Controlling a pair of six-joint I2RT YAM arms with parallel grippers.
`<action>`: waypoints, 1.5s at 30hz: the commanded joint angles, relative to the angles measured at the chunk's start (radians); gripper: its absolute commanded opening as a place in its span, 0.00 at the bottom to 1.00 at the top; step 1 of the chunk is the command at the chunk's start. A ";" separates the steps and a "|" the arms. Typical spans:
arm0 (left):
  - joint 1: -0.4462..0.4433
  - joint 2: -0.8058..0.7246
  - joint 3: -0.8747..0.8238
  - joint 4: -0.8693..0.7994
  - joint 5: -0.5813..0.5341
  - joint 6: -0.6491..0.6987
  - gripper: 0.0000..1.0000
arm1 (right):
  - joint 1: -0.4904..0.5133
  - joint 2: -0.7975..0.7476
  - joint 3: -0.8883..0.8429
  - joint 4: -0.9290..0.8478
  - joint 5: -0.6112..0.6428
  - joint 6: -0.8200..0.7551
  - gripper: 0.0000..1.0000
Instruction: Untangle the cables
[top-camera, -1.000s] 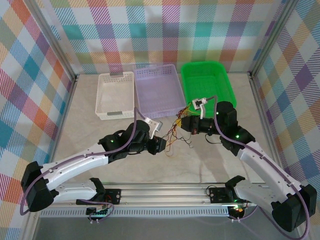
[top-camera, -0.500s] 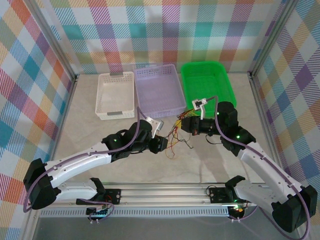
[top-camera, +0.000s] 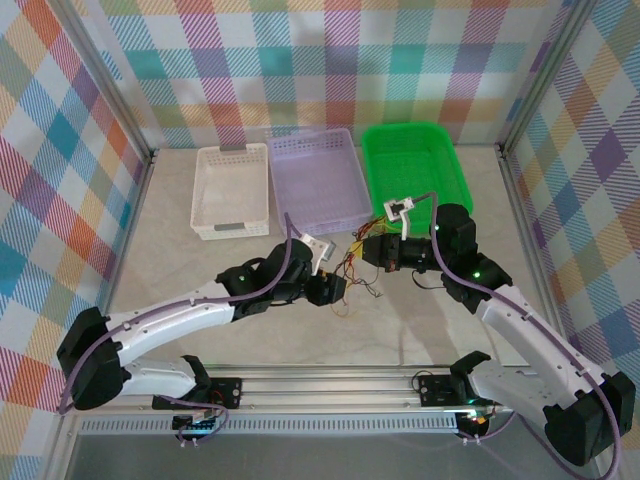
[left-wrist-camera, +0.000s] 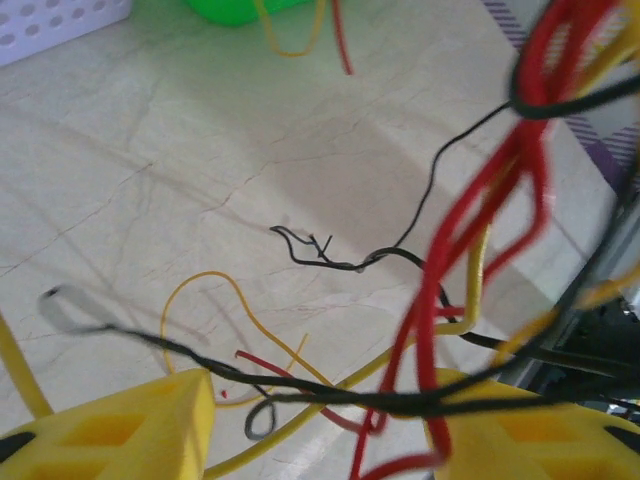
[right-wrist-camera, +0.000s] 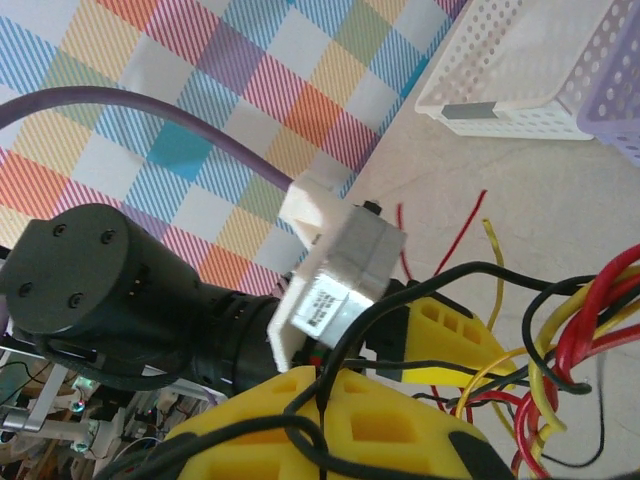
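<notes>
The cables (top-camera: 352, 268) hang in a loose knot at the middle of the bench (top-camera: 190, 270), strung between the two claws. The left claw (top-camera: 336, 290) sits at the knot's near-left edge and the right claw (top-camera: 370, 250) at its far-right edge, so the two nearly face each other across the wires.

From the left wrist, that claw's yellow fingers (left-wrist-camera: 130, 430) stand moderately apart, and a black and a yellow wire cross the gap between them. Red strands (left-wrist-camera: 470, 230) hang blurred close to the lens, rising to the upper right. A thin black strand (left-wrist-camera: 335, 252) and a yellow loop (left-wrist-camera: 215, 300) hang above the marbled surface beyond, strands the overhead view merges into one clump.

From the right wrist, the right claw's fingers (right-wrist-camera: 330, 420) are pressed together on part of the bundle, with black wire looped over them. The left arm's white camera mount (right-wrist-camera: 335, 275) blocks much of the view behind.

Farther back stand the white basket (top-camera: 232, 190), the purple basket (top-camera: 315, 180) and the green basket (top-camera: 415, 165) in a row. The latter two are just behind the knot, before the plaid wall (top-camera: 320, 60).
</notes>
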 joint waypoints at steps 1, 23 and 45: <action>-0.009 0.018 0.046 0.005 -0.052 0.014 0.49 | -0.003 -0.018 -0.004 0.057 -0.037 0.010 0.00; 0.177 -0.235 0.138 -0.571 -0.227 -0.042 0.00 | -0.380 -0.154 -0.071 -0.189 0.116 0.106 0.00; 0.603 -0.337 0.135 -0.794 -0.058 0.026 0.00 | -0.835 -0.199 0.015 -0.477 0.118 0.056 0.00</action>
